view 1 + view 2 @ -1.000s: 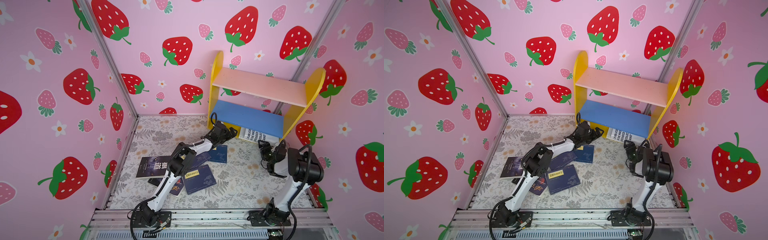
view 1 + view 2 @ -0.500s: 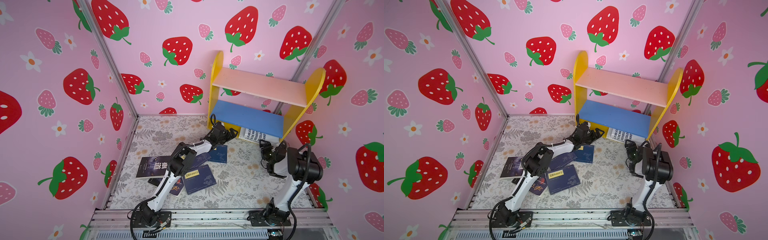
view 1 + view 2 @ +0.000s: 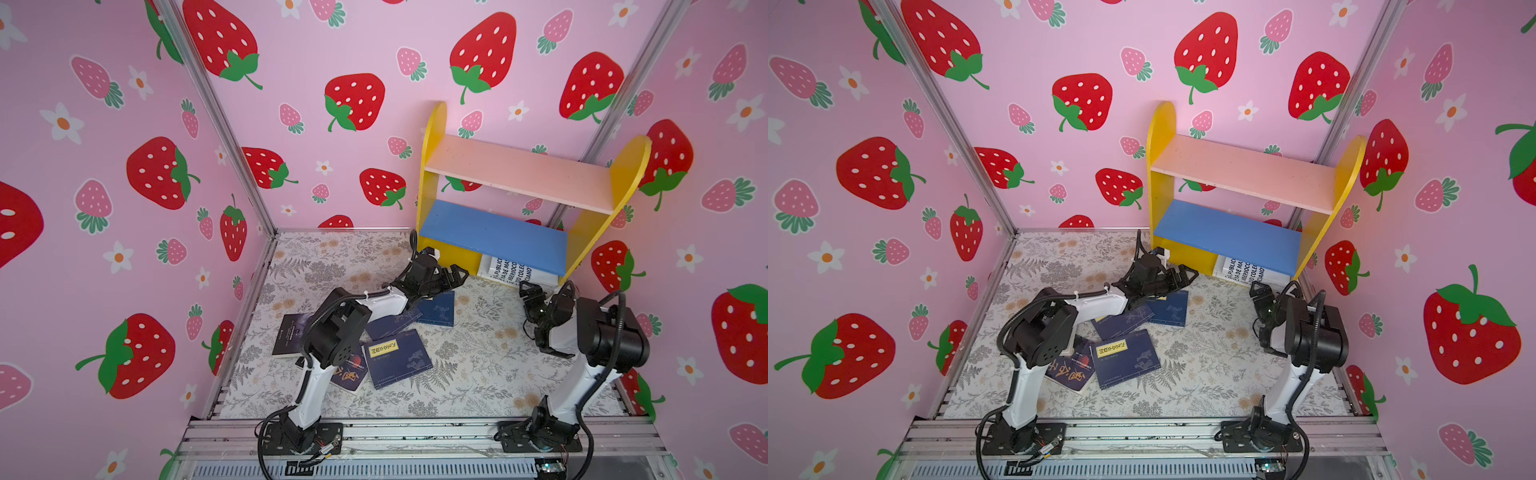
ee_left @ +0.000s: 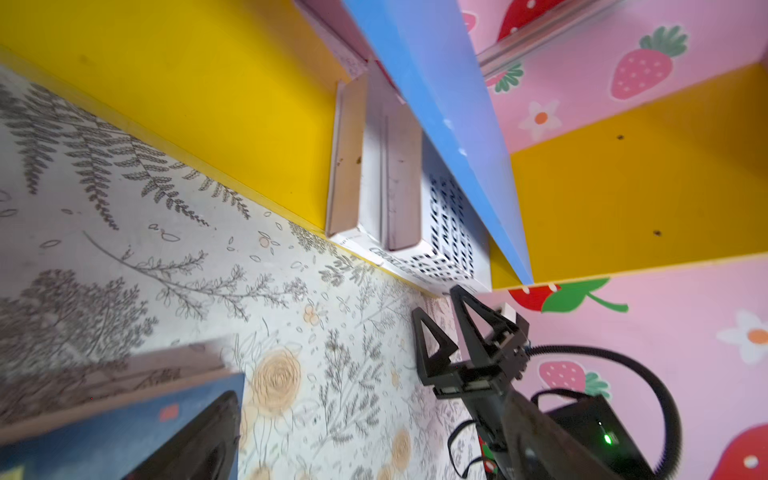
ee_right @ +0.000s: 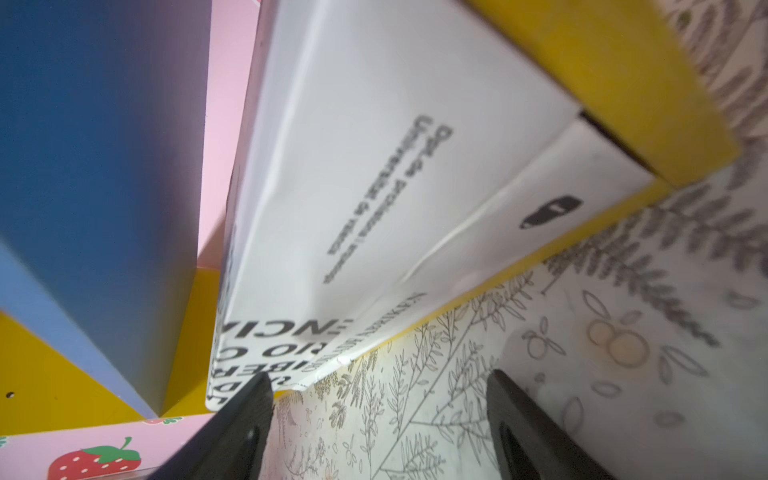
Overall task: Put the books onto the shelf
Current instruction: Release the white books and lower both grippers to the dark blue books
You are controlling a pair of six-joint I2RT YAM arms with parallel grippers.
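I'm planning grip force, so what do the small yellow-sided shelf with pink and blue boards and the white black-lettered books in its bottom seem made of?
Yellow-sided shelf: probably painted wood or fibreboard, matt; flat rigid boards, white chips along the edge of the blue board. White black-lettered books: paper with thin soft covers; creases cross one cover, page blocks show.

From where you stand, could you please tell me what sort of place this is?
Probably a robot test cell dressed as a child's playroom: strawberry-print walls, a toy shelf with books strewn on the floral mat before it, and two arms bolted to an aluminium rail.
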